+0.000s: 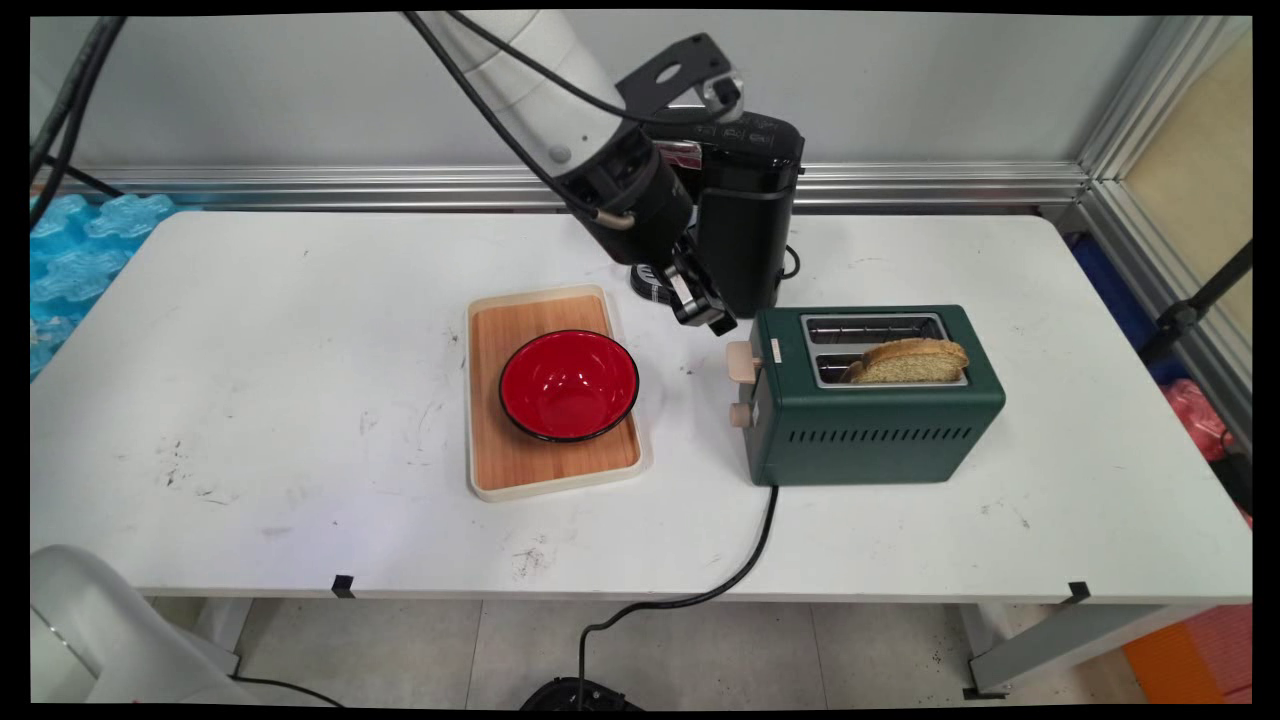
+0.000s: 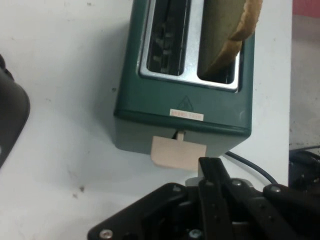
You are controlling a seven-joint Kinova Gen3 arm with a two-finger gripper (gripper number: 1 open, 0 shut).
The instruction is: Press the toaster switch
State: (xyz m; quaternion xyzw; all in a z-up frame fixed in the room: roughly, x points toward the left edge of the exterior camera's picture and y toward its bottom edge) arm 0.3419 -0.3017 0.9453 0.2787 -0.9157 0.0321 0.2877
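At centre frame in the main view, the black gripper (image 1: 712,318) hangs just above the beige lever (image 1: 741,361) on the left end of a green toaster (image 1: 868,420), its fingers pressed together. A slice of bread (image 1: 912,361) stands in the toaster's nearer slot. Left of the toaster, a red bowl (image 1: 568,385) sits on a wooden tray (image 1: 490,400); a black coffee machine (image 1: 745,215) stands behind the gripper.

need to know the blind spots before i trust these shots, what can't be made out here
- Claw fingers: main view too small; hand view shows them bunched above the linkage, open or shut unclear.
- Toaster lever: contact with the claw can't be judged in either view.
- Bread slice: lower part hidden in the slot; hand view's top edge crops it.
- Black appliance: base hidden behind the arm, main view.
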